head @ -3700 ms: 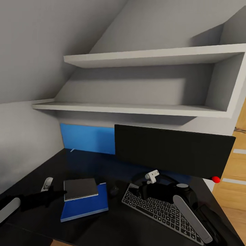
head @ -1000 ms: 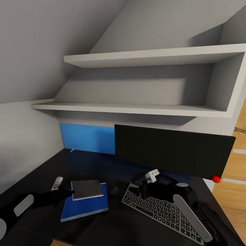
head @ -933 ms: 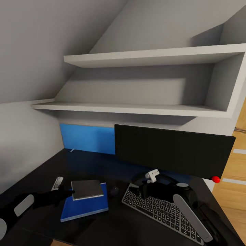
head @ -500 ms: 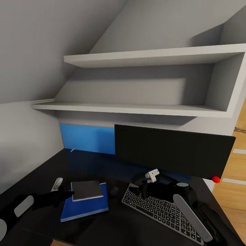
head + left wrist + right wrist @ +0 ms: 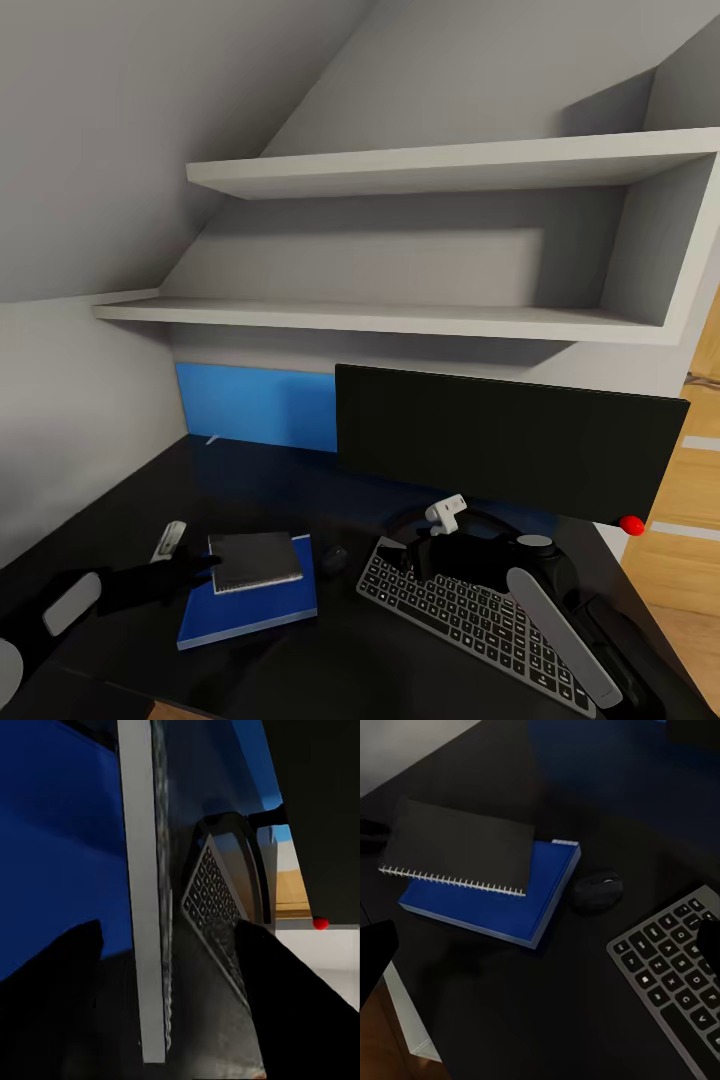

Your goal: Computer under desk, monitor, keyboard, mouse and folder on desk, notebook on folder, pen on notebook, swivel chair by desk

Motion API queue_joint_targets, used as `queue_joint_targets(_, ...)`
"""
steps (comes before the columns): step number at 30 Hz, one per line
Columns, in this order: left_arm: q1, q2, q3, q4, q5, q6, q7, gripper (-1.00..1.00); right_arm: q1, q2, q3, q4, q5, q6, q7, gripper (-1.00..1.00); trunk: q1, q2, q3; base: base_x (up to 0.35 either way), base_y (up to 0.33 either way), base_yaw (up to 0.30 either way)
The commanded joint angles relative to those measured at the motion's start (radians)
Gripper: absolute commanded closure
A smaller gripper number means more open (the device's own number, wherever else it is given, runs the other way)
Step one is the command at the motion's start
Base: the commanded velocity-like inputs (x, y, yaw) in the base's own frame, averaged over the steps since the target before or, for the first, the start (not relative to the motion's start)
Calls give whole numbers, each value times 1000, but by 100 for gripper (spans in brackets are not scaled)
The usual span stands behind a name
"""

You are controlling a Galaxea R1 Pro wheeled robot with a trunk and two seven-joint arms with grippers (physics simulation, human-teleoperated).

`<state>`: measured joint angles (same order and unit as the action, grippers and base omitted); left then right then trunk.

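Note:
On the black desk [image 5: 300, 480] the blue folder [image 5: 250, 610] lies flat with the grey spiral notebook [image 5: 256, 560] on top of it. My left gripper [image 5: 198, 570] is open at the notebook's left edge. In the left wrist view that edge [image 5: 142, 907] runs between my two spread fingers [image 5: 52, 975]. The mouse [image 5: 335, 558] sits right of the folder, then the keyboard [image 5: 460, 620] and behind it the monitor [image 5: 510, 450]. My right gripper [image 5: 418, 560] hovers open over the keyboard's far left corner, holding nothing. The pen, computer and swivel chair are out of view.
Two white wall shelves [image 5: 400, 320] hang above the desk under a sloping ceiling. A blue back panel [image 5: 255, 405] closes the desk's rear. Wooden floor [image 5: 690, 560] shows past the desk's right end. The right arm lies across the keyboard's right half.
Between 3.7 s and 1 s ago my left gripper shifted the notebook rightwards on the folder. Since then the notebook has stayed put. The right arm has not moved.

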<state>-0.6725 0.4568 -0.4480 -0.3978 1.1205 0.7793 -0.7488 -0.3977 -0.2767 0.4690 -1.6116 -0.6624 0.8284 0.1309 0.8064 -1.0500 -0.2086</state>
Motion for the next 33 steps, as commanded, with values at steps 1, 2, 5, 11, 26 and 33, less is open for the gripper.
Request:
queue_joint_targets(1,-3,-4,-5,0,4,5,-1,-100,-1,-1,0,-1,6,3,6,-100,0,-1,-1,0,0,0)
queue_joint_targets(2,-5,-6,-5,0,4,4,0,-100,-1,-1,0,-1,6,3,6,-100,0,-1,-1,0,0,0)
queue_joint_targets(5,-9,-11,-5,0,3,4,14,-100,-1,-1,0,-1,6,3,6,-100,0,-1,-1,0,0,0)
queue_joint_targets(11,-11,-13,-5,0,3,4,30,-100,-2,-1,-1,-1,6,3,6,-100,0,-1,-1,0,0,0)
queue_joint_targets(26,-10,-6,-2,-1,14,-34,22,-100,2,0,-1,-1,6,3,5,-100,0,-1,-1,0,0,0)
queue_joint_targets(33,-10,-5,-1,-13,17,-40,1,-100,5,1,-9,-1,6,1,3,-100,0,-1,-1,0,0,0)
